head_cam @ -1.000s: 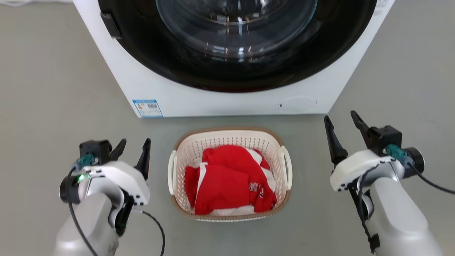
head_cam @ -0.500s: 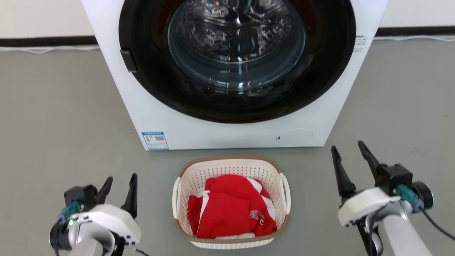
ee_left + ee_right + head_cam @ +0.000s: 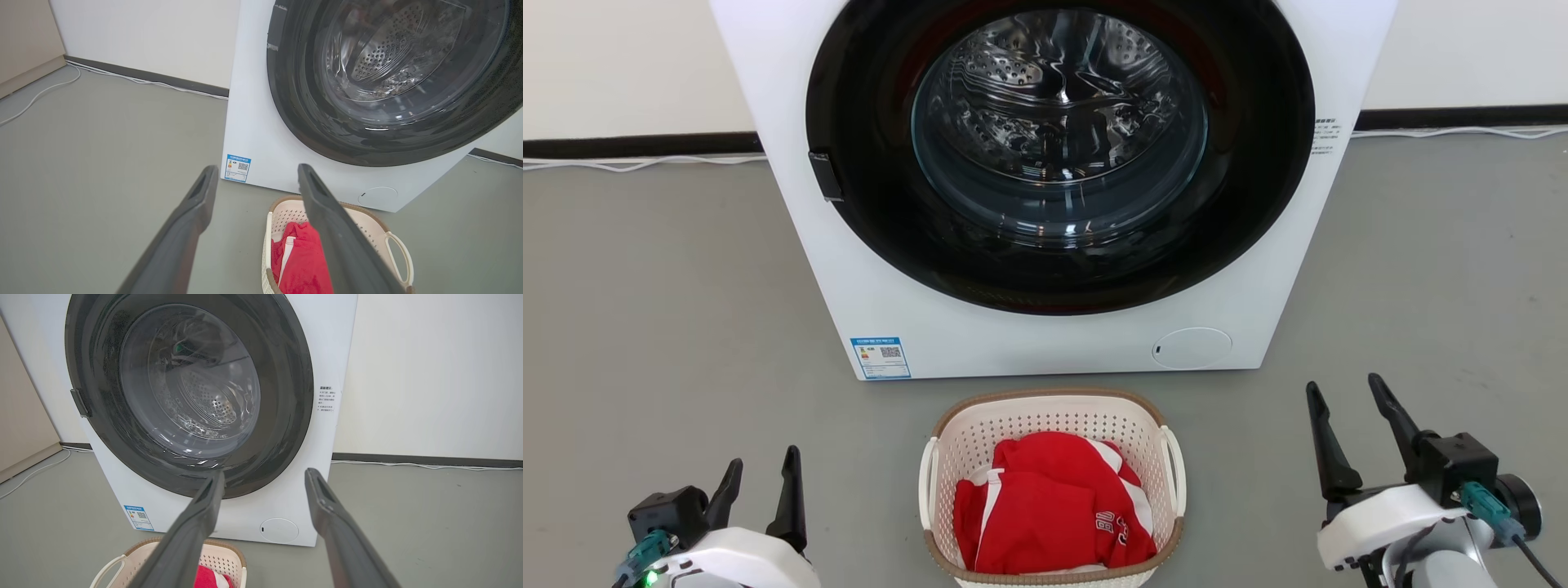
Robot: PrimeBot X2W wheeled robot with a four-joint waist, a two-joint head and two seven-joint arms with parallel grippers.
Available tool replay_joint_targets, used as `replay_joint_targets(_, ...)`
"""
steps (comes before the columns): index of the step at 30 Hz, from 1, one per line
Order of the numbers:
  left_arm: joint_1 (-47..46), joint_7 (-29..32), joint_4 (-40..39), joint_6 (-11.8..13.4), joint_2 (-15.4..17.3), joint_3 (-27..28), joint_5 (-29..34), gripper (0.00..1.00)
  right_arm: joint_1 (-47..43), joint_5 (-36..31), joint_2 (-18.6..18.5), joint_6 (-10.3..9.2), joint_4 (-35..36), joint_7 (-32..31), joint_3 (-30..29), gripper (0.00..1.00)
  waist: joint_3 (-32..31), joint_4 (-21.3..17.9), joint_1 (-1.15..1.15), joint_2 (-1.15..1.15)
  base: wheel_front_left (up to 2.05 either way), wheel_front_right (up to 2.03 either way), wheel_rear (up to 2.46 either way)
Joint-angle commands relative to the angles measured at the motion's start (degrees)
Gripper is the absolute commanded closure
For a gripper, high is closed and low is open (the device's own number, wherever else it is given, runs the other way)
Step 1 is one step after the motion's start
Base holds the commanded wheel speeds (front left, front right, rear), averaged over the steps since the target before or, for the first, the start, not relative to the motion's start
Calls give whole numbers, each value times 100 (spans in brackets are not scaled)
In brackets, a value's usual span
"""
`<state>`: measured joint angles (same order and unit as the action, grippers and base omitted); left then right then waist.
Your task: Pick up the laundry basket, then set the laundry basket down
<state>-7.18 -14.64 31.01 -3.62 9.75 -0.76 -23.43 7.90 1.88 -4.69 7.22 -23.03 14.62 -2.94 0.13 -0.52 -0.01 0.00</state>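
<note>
Two claws spread wide, holding nothing.
The left claw (image 3: 764, 461) is cut off by the bottom edge; the laundry basket (image 3: 1045, 398), wall below the near rim cropped, sits on the floor (image 3: 645, 327) just before the washer (image 3: 1013, 347), bare floor either side; the right claw (image 3: 1343, 384) stands well apart.

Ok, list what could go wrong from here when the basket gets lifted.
1. The left hand and right hand both stand open, well out to either side of the laundry basket, touching nothing; if only one catches a thin white side handle, the basket may tip and spill the red garment.
2. The basket sits close in front of the washer; a lift that swings forward could knock its rim against the white front.
</note>
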Motion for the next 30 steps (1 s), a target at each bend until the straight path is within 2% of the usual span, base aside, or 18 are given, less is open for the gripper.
replay_joint_targets(1, -69, -36, -198, -55, 88, 246, 99, 0, 9, 28, -9, 26, 186, 38, 97, 0, -24, 2, 1, 0, 0, 0, 0)
replay_joint_targets(18, 357, -36, -553, -199, -241, 993, 386, 0, -452, 58, 60, 26, 431, 38, -96, 0, -187, -73, 1, 0, 0, 0, 0)
replay_joint_targets(24, 412, -36, -664, -119, -349, 1278, 500, 0, -473, 58, 40, 26, 458, 38, -163, 0, -209, -67, 1, 0, 0, 0, 0)
replay_joint_targets(25, 538, 1, -485, -144, -455, 1096, 405, 100, -555, 1, 92, -1, 259, -1, -273, 100, -209, -69, 1, 0, 0, 0, 0)
replay_joint_targets(30, 580, 69, -314, -149, -500, 1119, 242, 100, -570, 154, 141, -1, 61, -72, -305, 100, -207, -68, 1, 0, 0, 0, 0)
